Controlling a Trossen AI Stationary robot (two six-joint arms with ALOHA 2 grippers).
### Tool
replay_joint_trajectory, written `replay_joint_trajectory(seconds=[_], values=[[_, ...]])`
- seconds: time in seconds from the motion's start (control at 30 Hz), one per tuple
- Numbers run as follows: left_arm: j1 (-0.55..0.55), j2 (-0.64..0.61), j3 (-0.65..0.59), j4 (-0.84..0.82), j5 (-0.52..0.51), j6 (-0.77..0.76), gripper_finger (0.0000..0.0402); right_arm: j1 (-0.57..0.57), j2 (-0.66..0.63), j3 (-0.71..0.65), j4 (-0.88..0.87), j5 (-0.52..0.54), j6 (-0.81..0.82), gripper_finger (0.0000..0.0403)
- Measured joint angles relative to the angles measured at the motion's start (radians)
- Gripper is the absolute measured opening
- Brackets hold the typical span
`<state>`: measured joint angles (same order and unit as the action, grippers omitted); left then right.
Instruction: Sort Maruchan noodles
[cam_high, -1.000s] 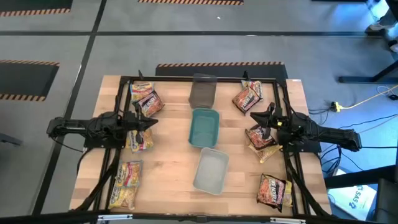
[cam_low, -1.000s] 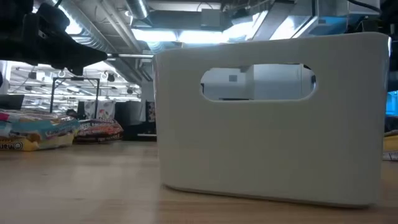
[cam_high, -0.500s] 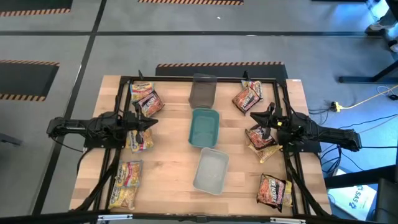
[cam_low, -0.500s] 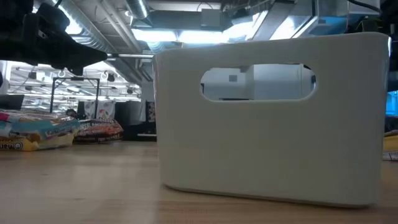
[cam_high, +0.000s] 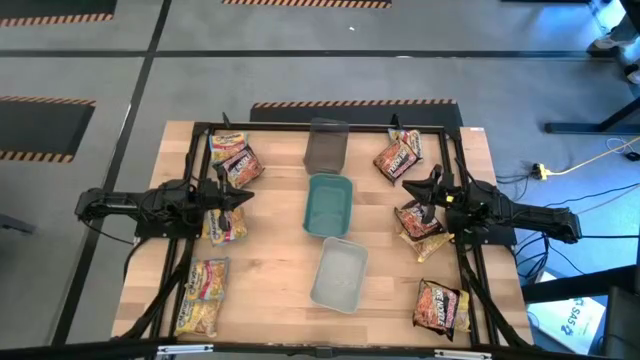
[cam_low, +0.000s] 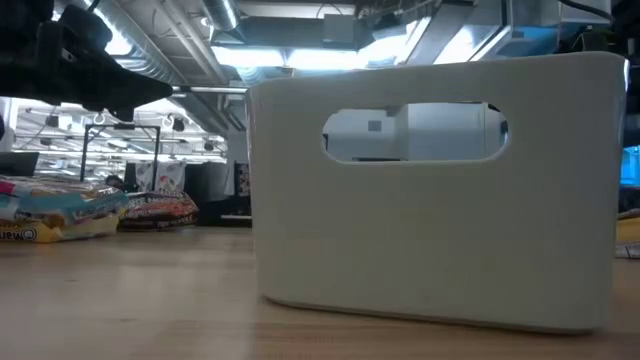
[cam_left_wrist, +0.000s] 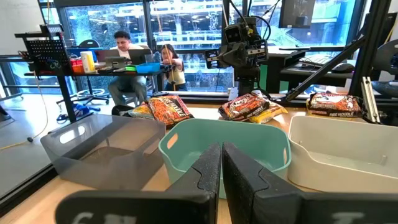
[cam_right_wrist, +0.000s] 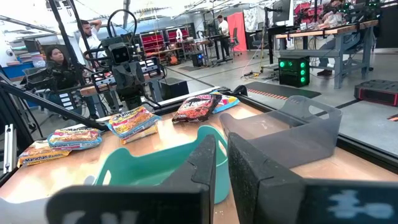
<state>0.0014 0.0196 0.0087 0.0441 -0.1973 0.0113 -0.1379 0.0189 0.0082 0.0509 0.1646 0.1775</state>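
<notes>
Maruchan noodle packets lie flat along both sides of the table: red-brown and yellow ones at the far left (cam_high: 235, 160), yellow ones at mid left (cam_high: 225, 224) and near left (cam_high: 202, 297), red-brown ones at the far right (cam_high: 398, 156), mid right (cam_high: 420, 220) and near right (cam_high: 440, 305). My left gripper (cam_high: 250, 197) hovers level over the left side, shut, its fingers pointing at the teal tray (cam_left_wrist: 249, 143). My right gripper (cam_high: 408, 186) hovers level over the right side, shut, also facing the teal tray (cam_right_wrist: 155, 165). Neither holds anything.
Three trays stand in a row down the table's middle: dark grey (cam_high: 325, 147) farthest, teal (cam_high: 328, 205) in the middle, clear white (cam_high: 340, 275) nearest, filling the low view (cam_low: 430, 190). A black frame (cam_high: 300, 127) edges the table. People sit at desks in the room beyond.
</notes>
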Motion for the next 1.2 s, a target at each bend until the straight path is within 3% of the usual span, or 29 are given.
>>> replay_joint_trajectory(seconds=[0.83, 1.13, 1.2], values=[[0.000, 0.000, 0.000, 0.016, 0.000, -0.001, 0.0011, 0.000, 0.000, 0.000, 0.000, 0.000, 0.000, 0.0030], [0.000, 0.000, 0.001, 0.225, -0.008, -0.032, 0.0011, 0.000, 0.000, -0.001, 0.204, -0.005, 0.025, 0.0030], [0.000, 0.000, 0.001, 0.251, -0.046, -0.024, 0.0011, 0.000, 0.000, -0.001, 0.232, 0.042, -0.013, 0.0030]])
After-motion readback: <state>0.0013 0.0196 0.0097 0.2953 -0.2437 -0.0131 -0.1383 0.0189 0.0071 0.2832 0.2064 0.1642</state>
